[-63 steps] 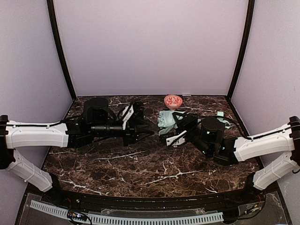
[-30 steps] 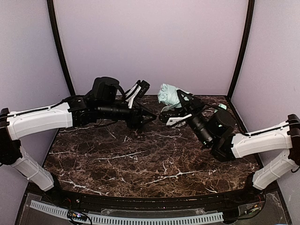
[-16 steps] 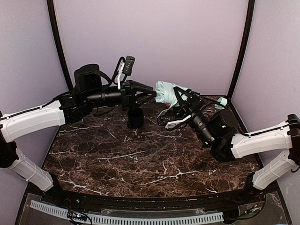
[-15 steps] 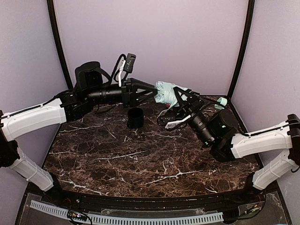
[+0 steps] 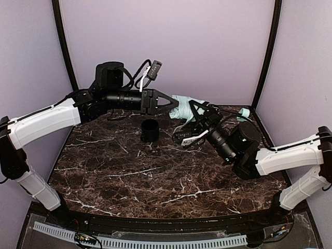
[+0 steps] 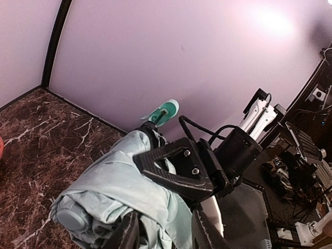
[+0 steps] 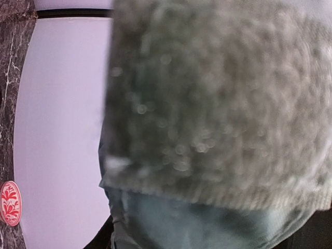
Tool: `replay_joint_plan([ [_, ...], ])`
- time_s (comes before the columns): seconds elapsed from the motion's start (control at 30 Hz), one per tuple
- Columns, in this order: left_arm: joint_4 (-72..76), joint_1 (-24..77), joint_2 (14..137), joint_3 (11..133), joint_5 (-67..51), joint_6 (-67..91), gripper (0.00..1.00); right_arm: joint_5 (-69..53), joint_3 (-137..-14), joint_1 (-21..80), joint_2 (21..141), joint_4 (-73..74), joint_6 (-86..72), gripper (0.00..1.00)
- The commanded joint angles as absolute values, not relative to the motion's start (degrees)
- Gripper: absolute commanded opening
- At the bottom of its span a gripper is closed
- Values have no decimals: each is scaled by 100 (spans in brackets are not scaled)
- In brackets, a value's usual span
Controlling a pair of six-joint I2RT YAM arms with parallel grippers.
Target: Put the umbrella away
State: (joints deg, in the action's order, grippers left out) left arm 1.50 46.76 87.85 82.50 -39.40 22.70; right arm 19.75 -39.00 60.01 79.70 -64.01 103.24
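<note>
- The umbrella (image 5: 184,101) hangs in the air over the far part of the marble table (image 5: 155,181), at about 1 o'clock from its middle. It is a folded mint-green bundle, with its small handle (image 5: 245,111) pointing toward 3 o'clock.
- The right gripper (image 5: 191,122) is closed across the bundle's middle. The left wrist view shows 1 black finger over the fabric, while the right wrist view is filled by blurred cloth.
- The left gripper (image 5: 175,103) reaches in from 9 o'clock. Its 2 fingers are partly closed and press the fabric at the bundle's free end (the end away from the handle).
- A dark mug (image 5: 150,129) stands upright on the table at 11 o'clock, below the left gripper and apart from it.
- A red patterned bowl (image 7: 10,203) shows at the edge of the right wrist view.
</note>
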Motion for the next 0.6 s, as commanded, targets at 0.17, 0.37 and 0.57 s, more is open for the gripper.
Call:
replay_joint_plan([
  [0.17, 13, 4772, 7294, 7654, -2220, 1256, 45, 2125, -4227, 5946, 7866, -6820, 10237, 0],
  [0.37, -202, 4773, 7894, 7792, -3626, 2001, 33, 2128, -4231, 5933, 7867, -6701, 10295, 0],
  [0.57, -560, 4961, 8386, 8178, -3999, 1808, 27, 2146, -4209, 5933, 7889, -6654, 10301, 0],
])
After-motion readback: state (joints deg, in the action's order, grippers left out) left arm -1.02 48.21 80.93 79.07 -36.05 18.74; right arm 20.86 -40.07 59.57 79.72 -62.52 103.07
